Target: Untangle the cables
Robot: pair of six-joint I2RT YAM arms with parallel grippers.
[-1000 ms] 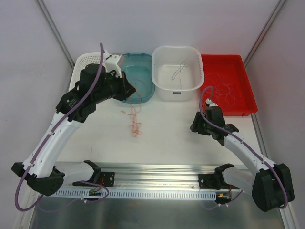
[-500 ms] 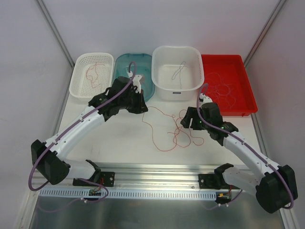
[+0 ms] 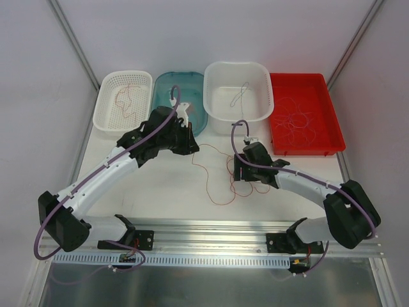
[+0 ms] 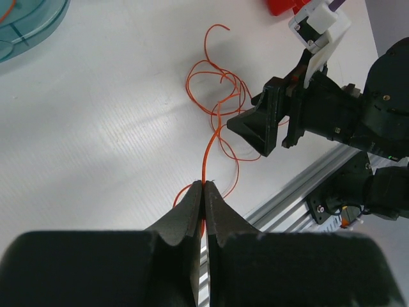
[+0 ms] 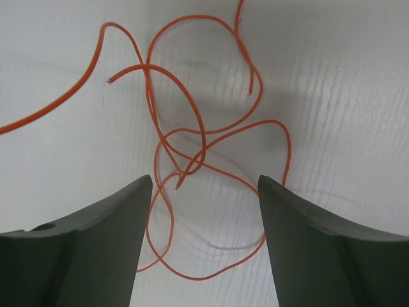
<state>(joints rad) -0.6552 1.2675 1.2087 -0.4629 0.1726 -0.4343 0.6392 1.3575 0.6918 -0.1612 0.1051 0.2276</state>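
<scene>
A loose tangle of thin orange cables (image 3: 241, 183) lies on the white table in front of the bins. One strand (image 3: 214, 152) runs from it up to my left gripper (image 3: 194, 149), which is shut on that strand. In the left wrist view the cable (image 4: 206, 160) goes in between the closed tips of the left gripper (image 4: 204, 186). My right gripper (image 3: 238, 174) hovers just above the tangle. In the right wrist view it (image 5: 204, 183) is open, with crossing orange loops (image 5: 185, 147) on the table between and beyond its fingers and nothing in its grip.
Along the back stand a white mesh basket (image 3: 102, 119) holding a red wire, a teal bin (image 3: 195, 96), a white tub (image 3: 237, 125) with a pale wire, and a red tray (image 3: 307, 151) with several wires. An aluminium rail (image 3: 211, 230) runs along the near edge.
My left arm came down from the bins, dragging a cable so that the small bunch spread across the table. My right gripper swung left over the tangle and opened wider.
</scene>
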